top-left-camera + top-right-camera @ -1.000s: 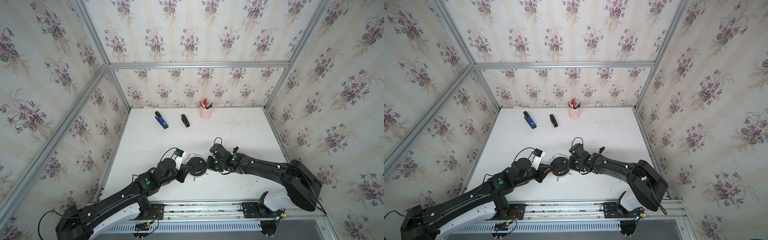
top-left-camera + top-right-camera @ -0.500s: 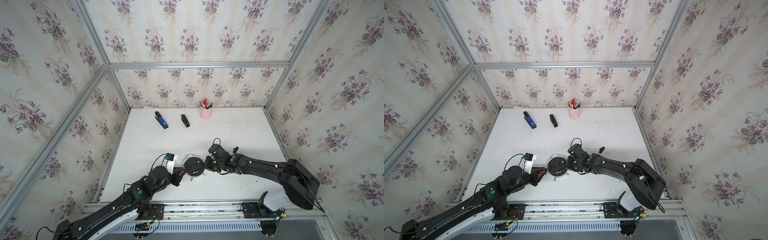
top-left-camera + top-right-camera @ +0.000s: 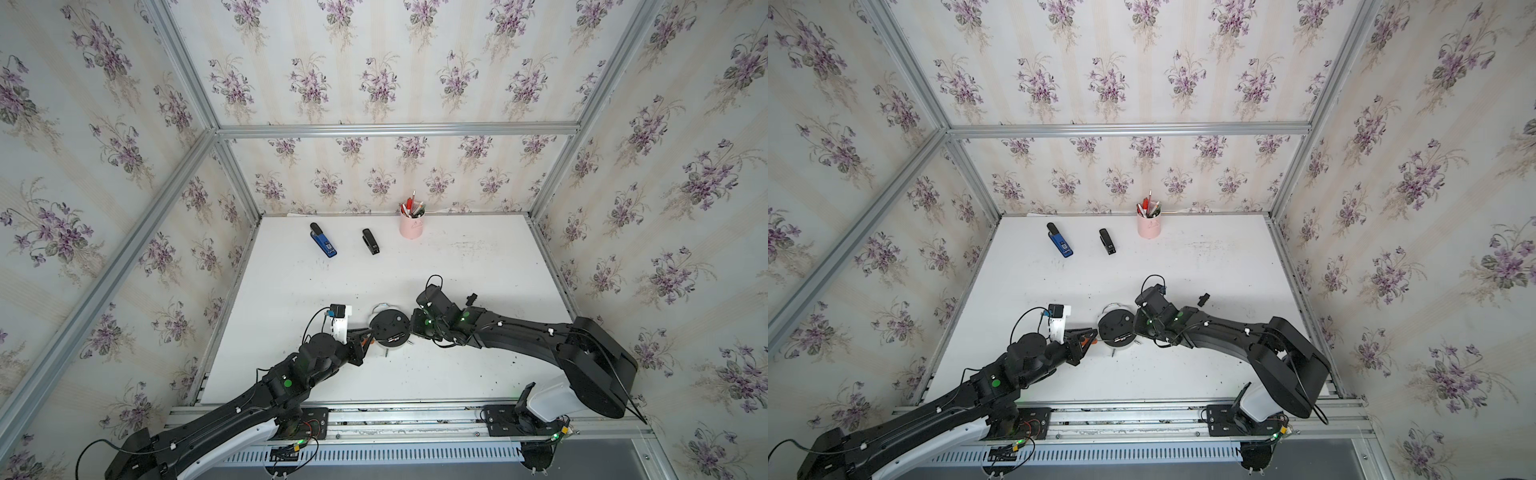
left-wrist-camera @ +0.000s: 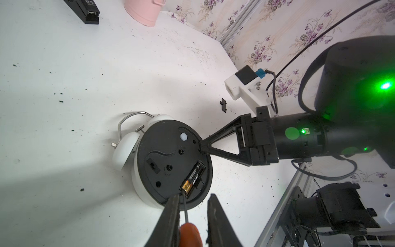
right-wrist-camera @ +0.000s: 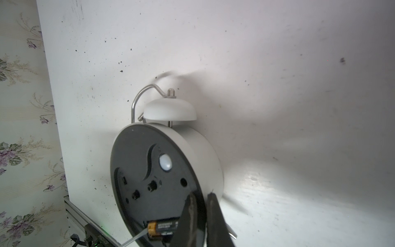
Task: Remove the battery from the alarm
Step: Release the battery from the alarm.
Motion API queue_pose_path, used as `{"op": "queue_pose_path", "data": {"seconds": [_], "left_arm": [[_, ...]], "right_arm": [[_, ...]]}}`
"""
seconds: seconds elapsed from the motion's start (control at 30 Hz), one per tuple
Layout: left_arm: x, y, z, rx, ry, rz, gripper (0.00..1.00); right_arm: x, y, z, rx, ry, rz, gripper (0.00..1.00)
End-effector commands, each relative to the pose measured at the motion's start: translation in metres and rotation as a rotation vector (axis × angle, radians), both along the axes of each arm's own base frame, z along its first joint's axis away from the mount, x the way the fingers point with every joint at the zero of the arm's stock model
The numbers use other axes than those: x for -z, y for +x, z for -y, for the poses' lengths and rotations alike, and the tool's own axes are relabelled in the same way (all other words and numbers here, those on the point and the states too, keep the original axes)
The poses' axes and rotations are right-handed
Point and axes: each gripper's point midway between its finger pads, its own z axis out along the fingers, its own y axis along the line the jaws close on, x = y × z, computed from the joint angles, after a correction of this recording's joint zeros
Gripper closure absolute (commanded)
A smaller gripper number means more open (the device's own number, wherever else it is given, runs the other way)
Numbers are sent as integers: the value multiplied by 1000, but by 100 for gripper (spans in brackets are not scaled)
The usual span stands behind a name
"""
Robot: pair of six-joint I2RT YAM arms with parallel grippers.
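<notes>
The alarm [image 3: 390, 328] [image 3: 1117, 326] lies face down near the table's front, round black back up. Its open compartment holds the battery [image 4: 192, 176] [image 5: 163, 227], black with a gold end. My left gripper [image 4: 194, 195] [image 3: 365, 334] is shut on the orange handle of a screwdriver [image 4: 190, 234]. The screwdriver's thin shaft [image 5: 134, 237] reaches the battery's gold end. From the opposite side, my right gripper [image 5: 201, 195] [image 4: 201, 147] [image 3: 413, 328] is shut on the alarm's rim, one finger on the black back, one on the white side.
A small black cover piece [image 3: 471, 297] [image 4: 223, 105] lies behind the right wrist. At the back stand a pink pen cup [image 3: 411, 226], a black stapler [image 3: 370, 241] and a blue-and-black device [image 3: 323, 245]. A metal rail [image 3: 395, 415] runs along the front edge.
My left arm has turned a little, the screwdriver still pointing at the alarm. The alarm and the right gripper have barely moved.
</notes>
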Motion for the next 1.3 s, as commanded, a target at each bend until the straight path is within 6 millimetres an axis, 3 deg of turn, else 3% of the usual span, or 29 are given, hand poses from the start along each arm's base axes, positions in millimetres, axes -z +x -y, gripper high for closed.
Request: {"op": "queue_pose_path", "data": {"seconds": [0.0,0.33,0.77,1.27], "left_arm": [[-47,-17,24,131,-237,37,100],[-51,-16,13,79,-321,68,100],[-56,-12,13,59,-420,90,100],[-62,-21,5,70,-488,112,100]], "right_arm": [[15,-50,-11,-80,53,-248,100],[18,-52,-10,-66,61,-262,100],[20,-55,-16,-71,47,-264,100],[22,-56,-19,-77,35,-270,100]]}}
